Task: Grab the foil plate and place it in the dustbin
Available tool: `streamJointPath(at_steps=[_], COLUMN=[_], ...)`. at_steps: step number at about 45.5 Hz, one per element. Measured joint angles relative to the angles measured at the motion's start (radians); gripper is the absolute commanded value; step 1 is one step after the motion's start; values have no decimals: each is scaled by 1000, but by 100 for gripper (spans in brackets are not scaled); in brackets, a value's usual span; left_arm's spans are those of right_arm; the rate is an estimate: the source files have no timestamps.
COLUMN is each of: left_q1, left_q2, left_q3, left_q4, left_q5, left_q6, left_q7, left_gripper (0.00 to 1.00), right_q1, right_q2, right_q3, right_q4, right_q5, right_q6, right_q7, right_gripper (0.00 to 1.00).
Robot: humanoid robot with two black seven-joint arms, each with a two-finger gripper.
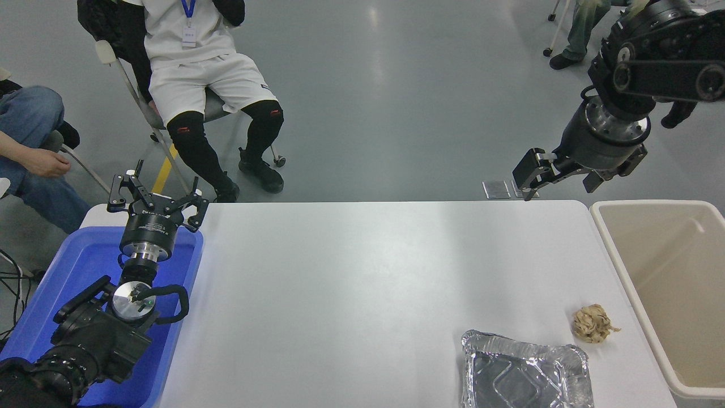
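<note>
1. From the head view, I see the foil plate (527, 371) lying flat on the white table (368, 283) near its front right corner; the picture's bottom edge cuts off the plate's near side, so I cannot see its whole outline.
2. The dustbin (614, 266) stands just beside the table's right edge. Its right side runs out of the picture, and I can only see part of its pale inside.
3. Between plate and dustbin, close to the plate's far right corner but apart from it, sits a small crumpled tan paper wad (592, 324).
4. My right gripper (529, 180) hangs beyond the table's far right corner, well apart from the plate. It holds nothing. I see both dark fingers; the jaws are spread wide.
5. My left gripper (156, 195) is parked at the lower left over the blue tub (181, 317), fingers spread and empty. The arm hides much of the tub.
6. At the far side a person in white shorts (204, 85) sits on a chair, cropped at the chest. Another person's arm and jeans (28, 141) enter at the left edge, and legs show at the top right.
</note>
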Motion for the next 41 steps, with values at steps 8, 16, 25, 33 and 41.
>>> streamJointPath(at_steps=[8, 16, 25, 33, 41], left_q1=[0, 0, 0, 0, 0], left_q2=[0, 0, 0, 0, 0], left_q3=[0, 0, 0, 0, 0], left_q4=[0, 0, 0, 0, 0], left_q5=[0, 0, 0, 0, 0], left_q6=[1, 1, 1, 0, 0], left_q7=[0, 1, 1, 0, 0], left_gripper=[99, 99, 99, 99, 99], right_q1=[-1, -2, 0, 6, 9], right_q2=[0, -2, -3, -4, -5], right_q3=[0, 0, -3, -6, -17], right_q4=[0, 0, 0, 0, 0], right_q5=[-1, -1, -1, -1, 0], right_q6=[0, 0, 0, 0, 0], right_q7=[0, 0, 0, 0, 0], right_gripper=[100, 100, 100, 100, 100])
